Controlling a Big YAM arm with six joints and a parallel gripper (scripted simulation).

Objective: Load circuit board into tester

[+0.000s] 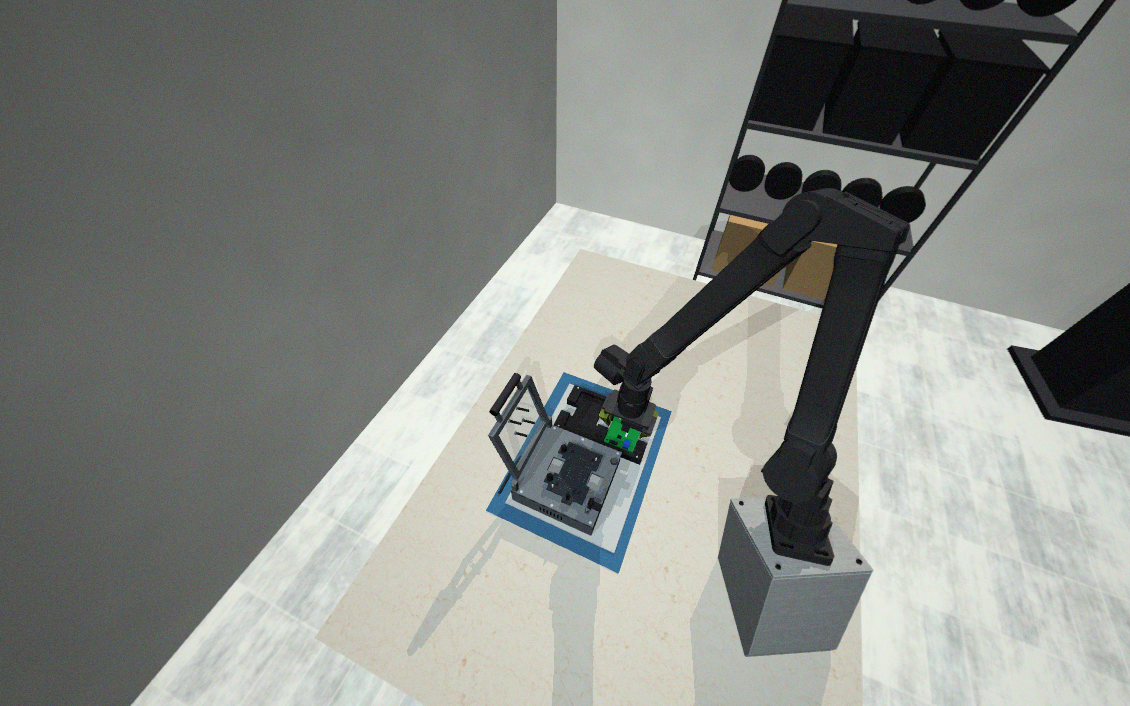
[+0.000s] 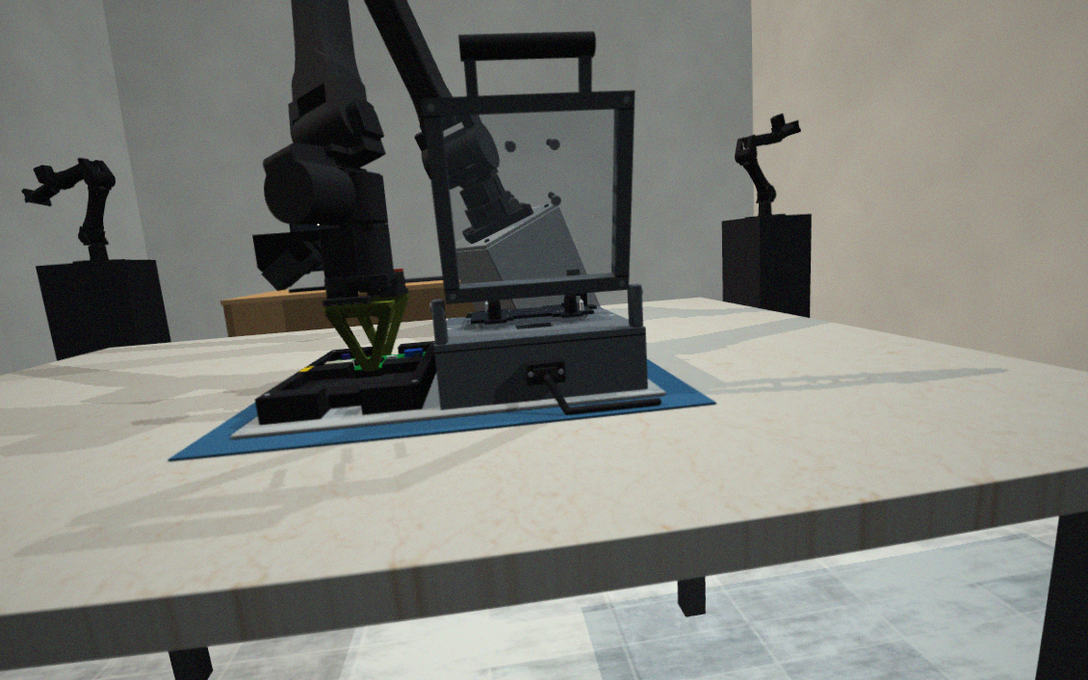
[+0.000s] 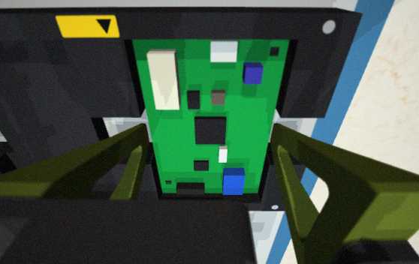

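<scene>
The green circuit board lies face up in one pocket of the black tray. Its long cream connector is at the upper end in the wrist view. My gripper is open, its olive fingertips down in the finger recesses, close beside the board's two long edges. Whether they touch the edges I cannot tell. The tester stands beside the tray. Its lid stands open and upright, the handle at its top. No board is on the tester's plate.
The tray's other pocket is empty. A yellow label marks the tray's rim. Tray and tester stand inside a blue border. The raised lid is beside the tray on the hinge side. A black bent rod sticks out from the tester's side.
</scene>
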